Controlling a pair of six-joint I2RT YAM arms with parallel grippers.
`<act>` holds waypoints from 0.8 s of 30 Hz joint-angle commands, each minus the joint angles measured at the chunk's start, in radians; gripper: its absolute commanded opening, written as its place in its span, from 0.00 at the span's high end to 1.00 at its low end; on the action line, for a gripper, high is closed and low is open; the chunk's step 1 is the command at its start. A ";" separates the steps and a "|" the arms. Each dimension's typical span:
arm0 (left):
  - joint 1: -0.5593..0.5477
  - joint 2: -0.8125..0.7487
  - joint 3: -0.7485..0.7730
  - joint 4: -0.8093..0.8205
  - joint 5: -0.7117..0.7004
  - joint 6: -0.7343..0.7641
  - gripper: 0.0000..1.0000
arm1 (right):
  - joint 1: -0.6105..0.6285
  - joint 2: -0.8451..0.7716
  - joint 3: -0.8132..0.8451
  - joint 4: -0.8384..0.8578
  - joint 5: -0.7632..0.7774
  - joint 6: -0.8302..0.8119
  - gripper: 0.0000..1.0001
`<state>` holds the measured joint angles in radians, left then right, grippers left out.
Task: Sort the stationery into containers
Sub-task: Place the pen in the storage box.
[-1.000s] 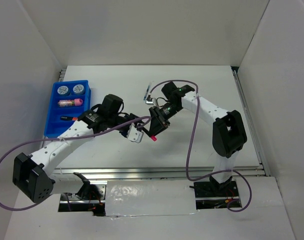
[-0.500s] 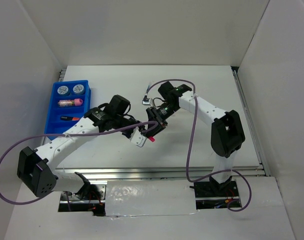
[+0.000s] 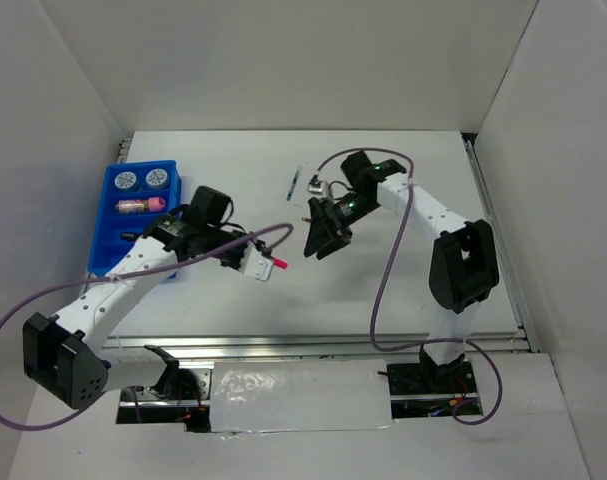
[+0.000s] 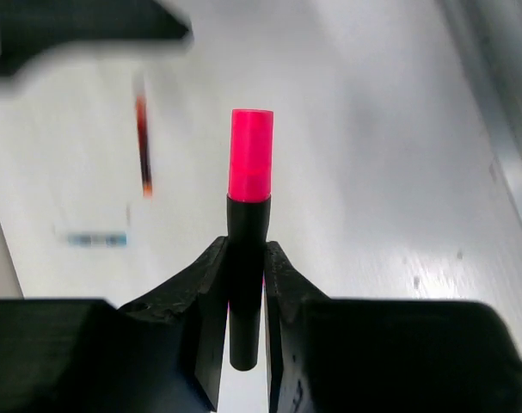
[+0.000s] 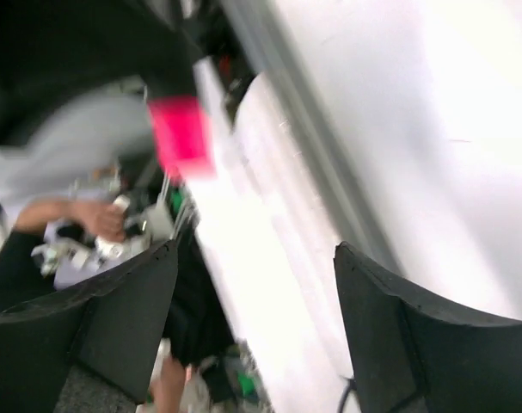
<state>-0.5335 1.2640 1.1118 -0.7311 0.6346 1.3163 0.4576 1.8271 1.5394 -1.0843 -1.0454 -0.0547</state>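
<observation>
White walls enclose a pale table (image 3: 403, 290), with a blue tray (image 3: 105, 250) set at the upper left of the overhead view. In the tray's far compartments two tape rolls (image 3: 125, 180) are seen side by side, and a pink marker (image 3: 140, 206) is laid across the compartment below them. The left gripper (image 3: 255, 262) is positioned left of centre, to the right of the tray and slightly lower in the frame, with its arm stretched past the tray's near corner. A black-pink highlighter (image 4: 250, 155) is clamped between its narrowly set jaws by the black barrel, and the pink cap is left projecting beyond the fingertips. In the overhead view the highlighter's long axis is laid roughly left to right, the cap pointed away from the tray, so a swing back towards the upper left and probably a turn of the wrist would be needed before it could be lined up with a long compartment. The left arm is judged far nearer to the tray than the right. The right gripper (image 3: 321, 235) is held near the centre of the frame, apart from the left one, with its jaws spread wide and nothing gripped between them. A thin blue pen (image 3: 295, 184) is left on the table just above it, and a red pen (image 4: 143, 146), blurred, is visible in the left wrist view.
</observation>
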 commanded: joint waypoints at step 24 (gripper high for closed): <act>1.026 0.517 0.459 -0.347 -0.179 0.720 1.00 | -0.208 -0.124 -0.045 0.144 0.182 0.026 0.22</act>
<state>0.4950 1.7275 1.5211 -1.1244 0.4870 1.9450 0.2379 1.6943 1.4658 -0.9733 -0.8722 -0.0334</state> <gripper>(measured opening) 0.308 0.778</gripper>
